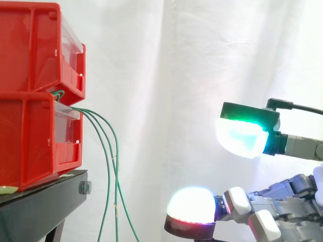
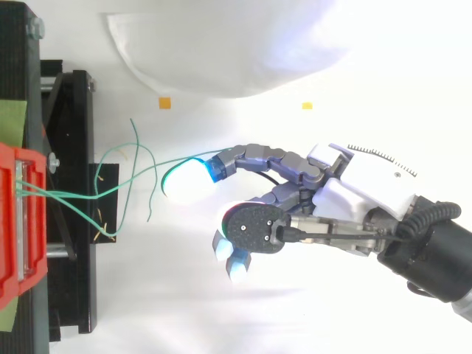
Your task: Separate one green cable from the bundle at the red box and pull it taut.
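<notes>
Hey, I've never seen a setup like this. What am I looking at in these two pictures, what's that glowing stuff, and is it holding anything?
This is a robot arm ending in a mechanical hand with fingers and a thumb. The glowing blobs are its own fingertips, thick pads that light up. One picture is taken from the side, level with the work, so the hand comes in from the right; the other looks down on the same scene. At the left, two red bins are stacked on a black stand, before a white curtain. A few thin green cables come out between the bins and hang loose. The hand is open and holds nothing: in the side view there is clear space between it and the cables.
</notes>
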Tool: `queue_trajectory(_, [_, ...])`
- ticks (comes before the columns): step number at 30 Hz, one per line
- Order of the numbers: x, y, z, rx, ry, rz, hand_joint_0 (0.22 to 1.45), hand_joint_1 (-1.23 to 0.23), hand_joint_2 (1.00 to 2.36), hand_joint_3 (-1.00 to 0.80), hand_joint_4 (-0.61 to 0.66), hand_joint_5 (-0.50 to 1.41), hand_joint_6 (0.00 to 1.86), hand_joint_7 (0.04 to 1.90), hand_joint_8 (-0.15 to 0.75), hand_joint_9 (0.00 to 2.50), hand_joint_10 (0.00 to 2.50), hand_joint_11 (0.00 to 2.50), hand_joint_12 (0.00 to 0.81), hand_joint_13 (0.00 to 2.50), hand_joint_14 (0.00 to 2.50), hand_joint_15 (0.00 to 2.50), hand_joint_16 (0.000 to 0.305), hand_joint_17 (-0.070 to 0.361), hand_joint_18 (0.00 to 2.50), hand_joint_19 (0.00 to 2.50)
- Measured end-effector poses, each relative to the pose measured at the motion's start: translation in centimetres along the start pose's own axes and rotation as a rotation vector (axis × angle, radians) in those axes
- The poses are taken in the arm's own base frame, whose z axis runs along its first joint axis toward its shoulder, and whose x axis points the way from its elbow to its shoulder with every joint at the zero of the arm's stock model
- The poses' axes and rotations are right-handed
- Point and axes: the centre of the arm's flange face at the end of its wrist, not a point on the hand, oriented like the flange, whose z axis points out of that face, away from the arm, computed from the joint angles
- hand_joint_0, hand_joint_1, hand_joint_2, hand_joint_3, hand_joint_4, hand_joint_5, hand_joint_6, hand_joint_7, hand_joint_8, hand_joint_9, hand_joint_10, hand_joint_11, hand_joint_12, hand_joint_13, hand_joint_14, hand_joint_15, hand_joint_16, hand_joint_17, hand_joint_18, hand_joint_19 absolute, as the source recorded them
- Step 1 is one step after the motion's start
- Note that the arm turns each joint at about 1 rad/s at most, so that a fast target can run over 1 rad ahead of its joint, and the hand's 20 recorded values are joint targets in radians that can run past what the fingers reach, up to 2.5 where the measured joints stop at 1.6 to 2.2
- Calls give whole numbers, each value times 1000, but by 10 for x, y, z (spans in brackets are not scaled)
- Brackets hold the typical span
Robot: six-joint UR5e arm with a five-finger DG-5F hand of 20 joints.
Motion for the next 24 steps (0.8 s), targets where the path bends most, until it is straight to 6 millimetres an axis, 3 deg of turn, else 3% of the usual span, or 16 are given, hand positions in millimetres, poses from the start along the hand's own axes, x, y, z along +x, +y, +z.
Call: queue_trajectory(24, [0,0,0,0,0,0,587,-776,1000,-500,149,-161,502,696,210,1084,18,783,318,1146,17,683,30,68,655,868])
